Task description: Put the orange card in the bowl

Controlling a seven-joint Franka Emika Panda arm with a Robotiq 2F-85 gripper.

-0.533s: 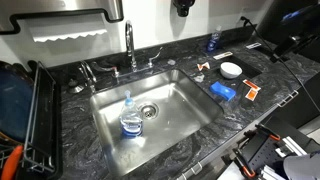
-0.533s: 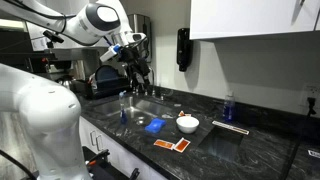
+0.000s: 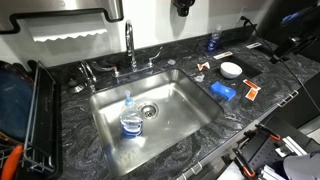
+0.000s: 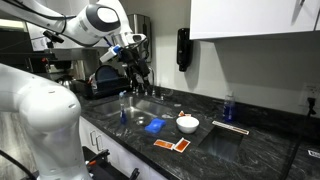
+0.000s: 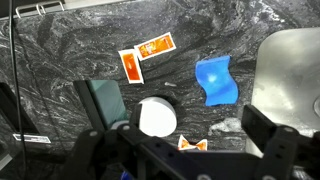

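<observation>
Two thin orange rectangular cards lie near the small round white bowl (image 5: 157,117); your gripper (image 5: 183,108) hangs wide open, empty.

Wrist cam: orange cards (image 5: 131,65) top-center, bowl (image 5: 157,117) below them, blue block (image 5: 216,82) to rt.

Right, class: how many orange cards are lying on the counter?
3. Two thin orange-and-white cards lie close together on the dark marbled counter; a third, only partly visible, lies beside the small white bowl.
</observation>
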